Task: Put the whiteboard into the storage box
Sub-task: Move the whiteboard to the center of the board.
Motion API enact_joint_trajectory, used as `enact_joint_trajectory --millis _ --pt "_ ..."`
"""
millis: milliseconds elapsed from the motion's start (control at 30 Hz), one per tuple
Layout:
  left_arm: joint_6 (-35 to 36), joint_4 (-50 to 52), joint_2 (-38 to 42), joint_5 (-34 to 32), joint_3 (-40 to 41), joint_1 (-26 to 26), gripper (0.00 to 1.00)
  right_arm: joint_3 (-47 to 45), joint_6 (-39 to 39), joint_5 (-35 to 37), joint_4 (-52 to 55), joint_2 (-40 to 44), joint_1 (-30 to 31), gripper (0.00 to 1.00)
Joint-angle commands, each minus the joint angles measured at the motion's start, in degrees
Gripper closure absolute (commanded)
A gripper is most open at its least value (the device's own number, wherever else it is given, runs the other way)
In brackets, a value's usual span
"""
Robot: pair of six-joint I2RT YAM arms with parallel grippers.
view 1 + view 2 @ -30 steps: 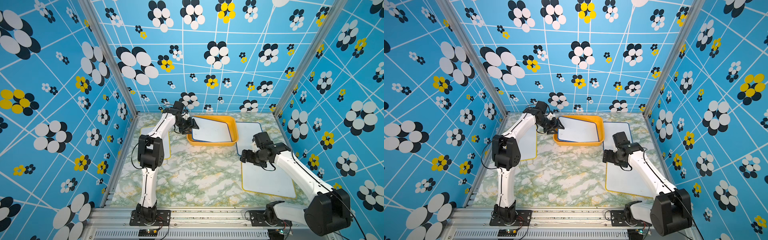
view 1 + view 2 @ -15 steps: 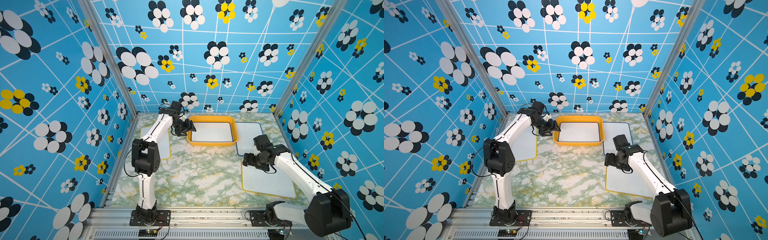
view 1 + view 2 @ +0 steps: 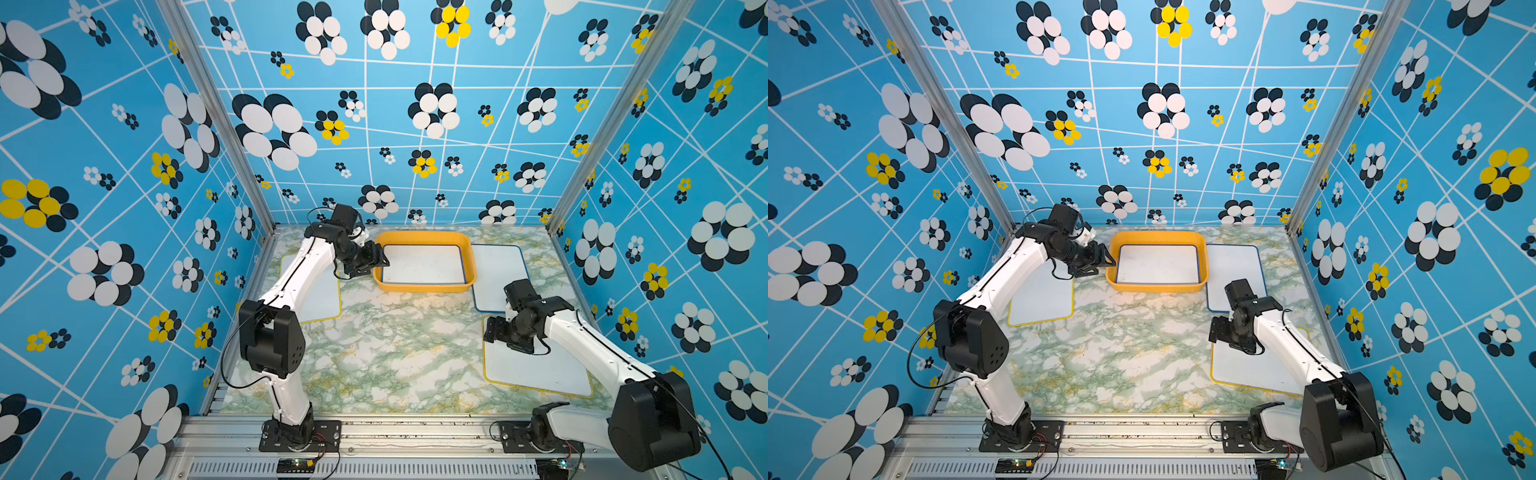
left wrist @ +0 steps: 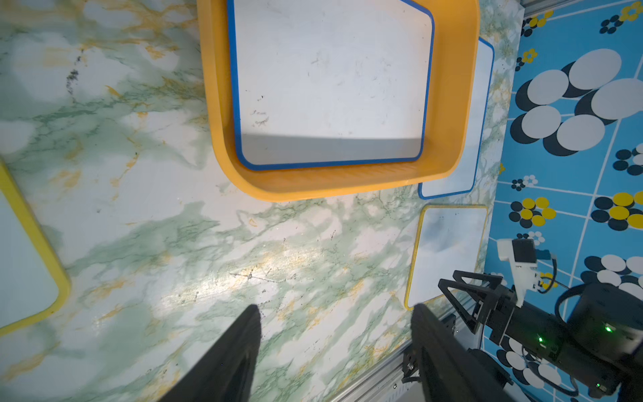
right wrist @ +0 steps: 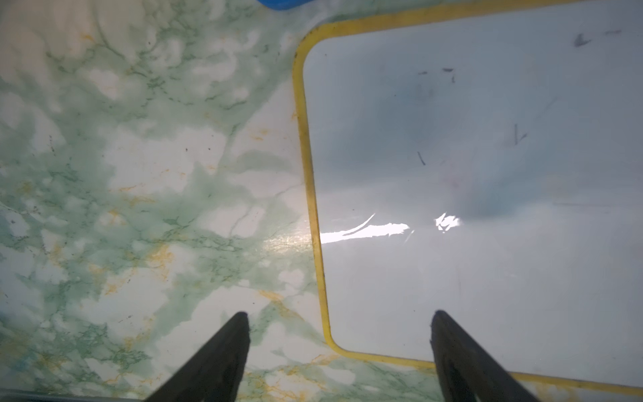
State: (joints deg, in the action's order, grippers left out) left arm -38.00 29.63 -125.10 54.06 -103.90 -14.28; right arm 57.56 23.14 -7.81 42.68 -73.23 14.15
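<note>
A blue-framed whiteboard (image 3: 422,264) is lying flat inside the storage box (image 3: 424,237) at the far centre of the marble table (image 3: 395,353). A yellow-framed whiteboard (image 3: 540,370) is lying at near right; it is likely thin, stiff, light and slick-faced, so pinching its frame at an edge or corner is probably suiting it best. The right gripper (image 5: 340,312) is hovering there, spread wide and empty, straddling that board's left edge, forearm stretching in low from the near right. The left gripper (image 4: 336,308) is hanging just left of the box, fingers apart and holding nothing, arm reaching far.
</note>
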Motion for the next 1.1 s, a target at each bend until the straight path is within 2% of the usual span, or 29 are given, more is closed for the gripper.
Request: enact_joint_trajectory --millis 0,100,233,333,533,667,767,1067 --pt "0.5 0.1 0.7 -2.4 0.8 0.1 0.87 -1.1 0.6 -0.5 1.6 0.5 -0.3 0.09" --pt "2.5 4.3 -0.3 -5.5 -1.9 0.3 0.66 -0.9 0.4 0.8 3.1 0.3 -0.3 0.09" --pt "7.5 16.2 -2.3 -12.4 -9.1 0.5 0.58 -0.8 -0.2 2.5 5.3 0.8 -0.3 0.09" --pt "9.6 22.6 -2.7 -16.2 -13.0 0.5 0.46 -1.2 -0.3 2.9 6.5 1.2 -0.3 0.09" --pt "11.9 29.0 2.5 -24.5 -12.9 0.1 0.31 -2.8 0.6 5.8 9.0 1.2 -0.4 0.08" --pt "12.7 28.6 8.4 -26.5 -8.1 -0.6 0.28 -4.0 1.8 8.3 10.4 1.2 -0.8 0.08" --pt "12.5 26.7 13.1 -26.5 -3.3 -0.9 0.28 -6.0 2.3 7.6 9.3 1.1 -0.9 0.08" --pt "11.1 21.0 28.0 -26.4 15.0 -1.1 0.29 -15.1 9.2 -5.2 -1.8 -1.2 -0.5 0.18"
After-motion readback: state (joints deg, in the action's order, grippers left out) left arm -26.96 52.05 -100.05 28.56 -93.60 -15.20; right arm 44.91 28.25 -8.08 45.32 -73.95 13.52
